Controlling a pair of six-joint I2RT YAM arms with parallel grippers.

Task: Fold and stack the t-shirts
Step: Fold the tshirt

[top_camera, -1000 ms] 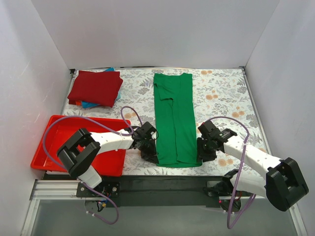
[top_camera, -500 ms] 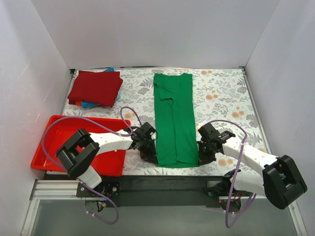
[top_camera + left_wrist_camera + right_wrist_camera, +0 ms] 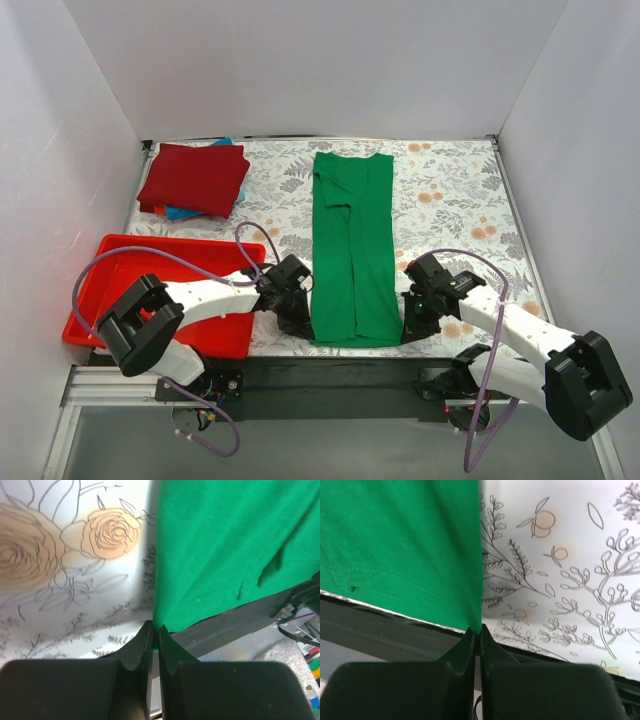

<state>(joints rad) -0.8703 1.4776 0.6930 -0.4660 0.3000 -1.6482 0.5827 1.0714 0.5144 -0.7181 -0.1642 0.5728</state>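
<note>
At the far left corner a folded dark red t-shirt (image 3: 195,178) lies on a blue t-shirt (image 3: 182,212), and nearer the arms sits a red tray (image 3: 125,265), which has no part in this step. The left gripper (image 3: 154,630) is clenched on the near left corner of the green t-shirt (image 3: 352,240), its jaws pinching the hem. The shirt lies as a long narrow strip down the middle of the table (image 3: 450,190), collar end far and hem at the near edge. The right gripper (image 3: 476,631) is likewise pinched shut on the near right corner. The step in hand looks like the crosswise fold: both corners should rise together and level, with the hem kept lightly taut between them so it does not sag or twist. They should then travel away from the arms and set the hem down square on the far end, edges matched. Pulling unevenly would likely skew the strip. Neither wrist view shows whether each pinch has caught every layer of cloth or only the top one. The blue shirt shows only as an edge, and from above the fingertips are seen reaching the green shirt's near corners
</note>
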